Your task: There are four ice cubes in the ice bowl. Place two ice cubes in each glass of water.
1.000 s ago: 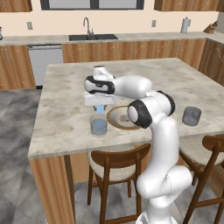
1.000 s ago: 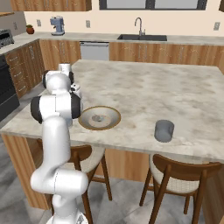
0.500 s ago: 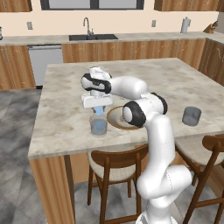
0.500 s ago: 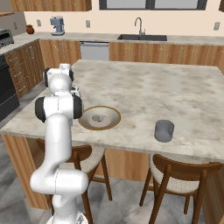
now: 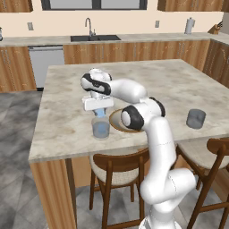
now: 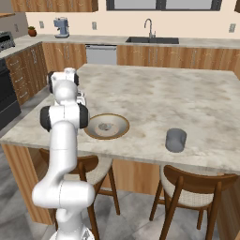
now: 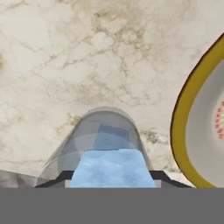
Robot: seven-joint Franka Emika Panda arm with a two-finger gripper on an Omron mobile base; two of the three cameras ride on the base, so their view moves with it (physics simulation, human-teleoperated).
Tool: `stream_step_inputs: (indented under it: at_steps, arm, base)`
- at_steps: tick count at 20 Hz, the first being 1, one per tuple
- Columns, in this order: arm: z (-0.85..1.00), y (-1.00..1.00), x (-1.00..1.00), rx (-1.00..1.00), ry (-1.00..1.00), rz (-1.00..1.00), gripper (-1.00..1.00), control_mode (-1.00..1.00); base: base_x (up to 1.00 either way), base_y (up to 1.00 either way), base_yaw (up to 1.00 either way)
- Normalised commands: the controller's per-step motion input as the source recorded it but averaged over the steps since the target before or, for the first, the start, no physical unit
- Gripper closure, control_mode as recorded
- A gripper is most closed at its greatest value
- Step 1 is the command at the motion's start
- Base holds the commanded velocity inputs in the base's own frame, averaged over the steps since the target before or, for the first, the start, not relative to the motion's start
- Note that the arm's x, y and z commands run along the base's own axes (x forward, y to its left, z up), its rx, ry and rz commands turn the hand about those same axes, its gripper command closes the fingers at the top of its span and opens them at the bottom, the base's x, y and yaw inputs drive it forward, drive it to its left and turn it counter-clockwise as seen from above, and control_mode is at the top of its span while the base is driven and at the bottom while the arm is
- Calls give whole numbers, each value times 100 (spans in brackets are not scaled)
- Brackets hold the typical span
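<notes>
My gripper (image 5: 99, 110) hangs just above the left glass of water (image 5: 101, 129) and is shut on a small light-blue ice cube (image 5: 100, 113). In the hand view the held ice cube (image 7: 109, 166) sits between the dark fingertips (image 7: 56, 182) of the gripper (image 7: 109, 180). Directly below it is the open mouth of the glass (image 7: 78, 140), with a darker blue square inside that may be another cube. The ice bowl (image 5: 115, 121) lies right of this glass, partly behind my arm; its wooden rim (image 7: 181, 118) shows close by. The second glass (image 5: 196, 119) stands far right.
The bowl (image 6: 106, 126) and the right glass (image 6: 176, 140) sit near the island's front edge. Two wooden chairs (image 5: 114, 172) are tucked under that edge. A sink (image 5: 91, 38) and counter run along the back wall.
The hand with the ice cube has drifted slightly left and settled over the left glass. The bowl and both glasses have stayed put.
</notes>
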Motion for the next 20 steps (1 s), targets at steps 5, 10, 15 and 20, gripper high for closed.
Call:
stream_step_inputs:
  at_steps: [5, 10, 15, 20]
  arm:
    - [-20, 20, -12, -1, 0, 0, 100, -100]
    - [-14, -12, -45, -1, 0, 0, 100, -100]
    - [0, -12, -53, 0, 0, -2, 100, -100]
    - [-1, -4, -48, -1, -4, -8, 100, -100]
  base:
    - [0, 0, 0]
    - [0, 0, 0]
    - [0, 0, 0]
    - [0, 0, 0]
